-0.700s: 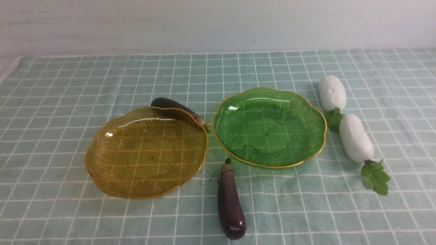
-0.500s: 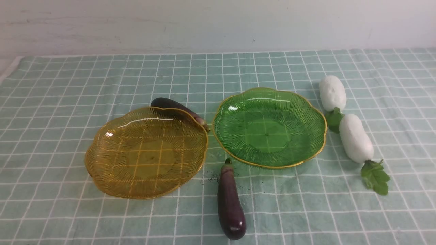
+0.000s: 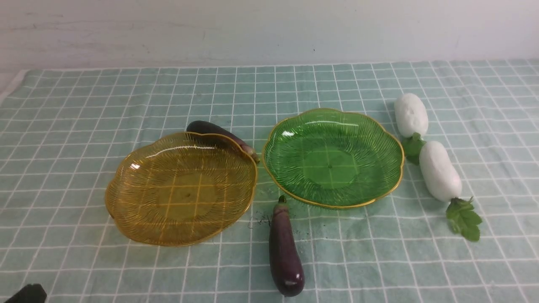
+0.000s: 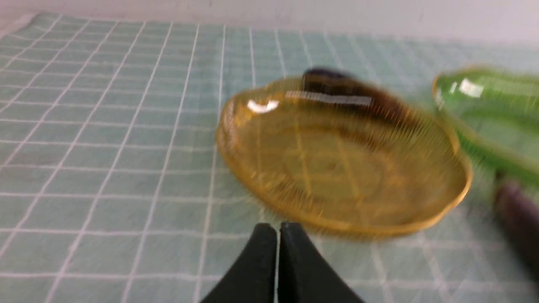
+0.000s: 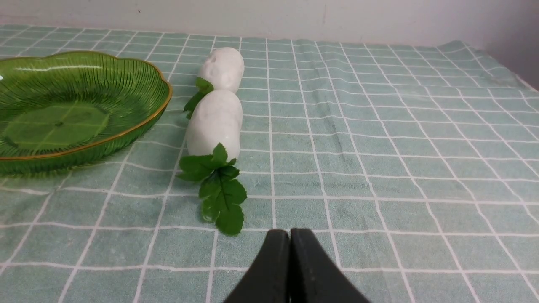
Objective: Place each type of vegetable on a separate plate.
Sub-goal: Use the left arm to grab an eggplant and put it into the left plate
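While all four vegetables lie on the checked cloth (image 3: 84, 105), off both plates, the two grippers are pressed together on nothing.

Front view:
- The amber plate (image 3: 181, 189) sits left of centre. The green plate (image 3: 332, 158) sits right of centre and a little higher in the frame. Their rims are near each other but apart.
- The far eggplant (image 3: 210, 128) lies behind the amber plate's upper rim, partly hidden by it. Its stem end points into the gap between the plates.
- The near eggplant (image 3: 285, 256) lies at lower centre, lengthwise up the frame. Its stem is just beside the green plate's lower rim — contact cannot be told.
- Dark specks (image 3: 261, 219) mark the cloth left of that stem.
- The far radish (image 3: 411, 114) is at upper right with the near radish (image 3: 439, 170) below it. They lie end to end in a slanted line just right of the green plate.
- The far radish's leaves (image 3: 412, 147) sit between the two white bodies, close to the plate's rim. The near radish's leaves (image 3: 463, 219) spread on the cloth at lower right.
- A black bit of the left arm (image 3: 27, 293) shows in the bottom-left corner.

Wrist views:
- The left gripper (image 4: 278, 229) has its black tips closed flush, seen against the cloth on the near side of the amber plate. This view is motion-blurred.
- The right gripper (image 5: 290, 233) has its tips together likewise, over bare cloth — the near radish's leaves are just ahead.
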